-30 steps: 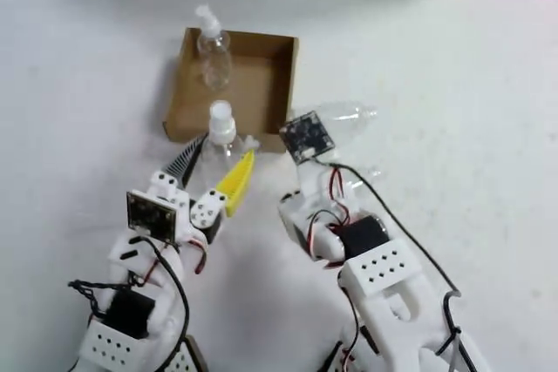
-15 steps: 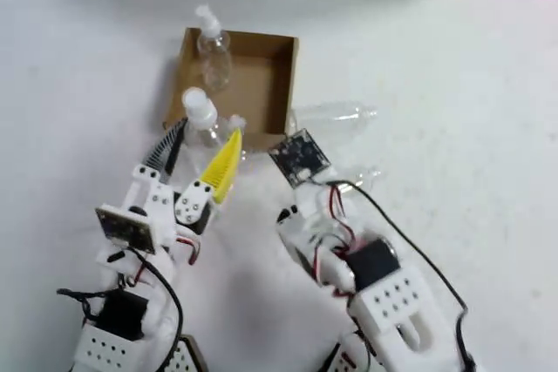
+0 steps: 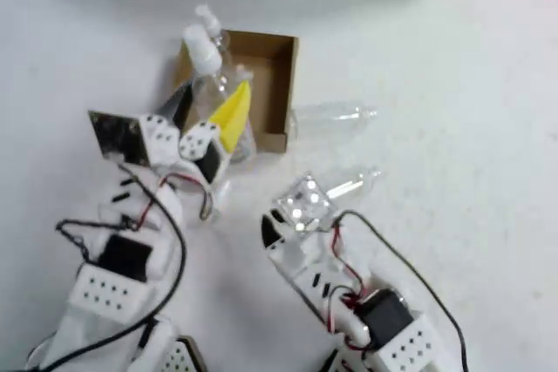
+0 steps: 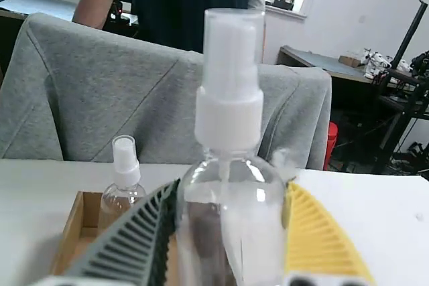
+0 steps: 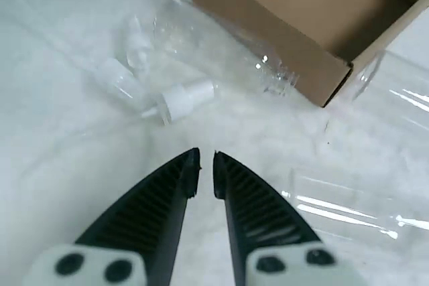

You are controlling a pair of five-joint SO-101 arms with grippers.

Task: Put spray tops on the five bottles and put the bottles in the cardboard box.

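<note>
White desk, cardboard box (image 3: 270,84) nr far edge: left jaws clamp capped spray bottle (image 4: 228,212) over box for drop-in; right jaws nearly together, empty, by loose spray top (image 5: 182,97).

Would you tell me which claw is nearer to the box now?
Left. The left claw holds a bottle at the box; the right claw hangs over the table, apart from it.

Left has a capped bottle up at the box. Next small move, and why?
Probably lower it into the box and release. The left gripper is shut on the upright, capped bottle, raised roughly over the box, beside the other bottle standing inside.
</note>
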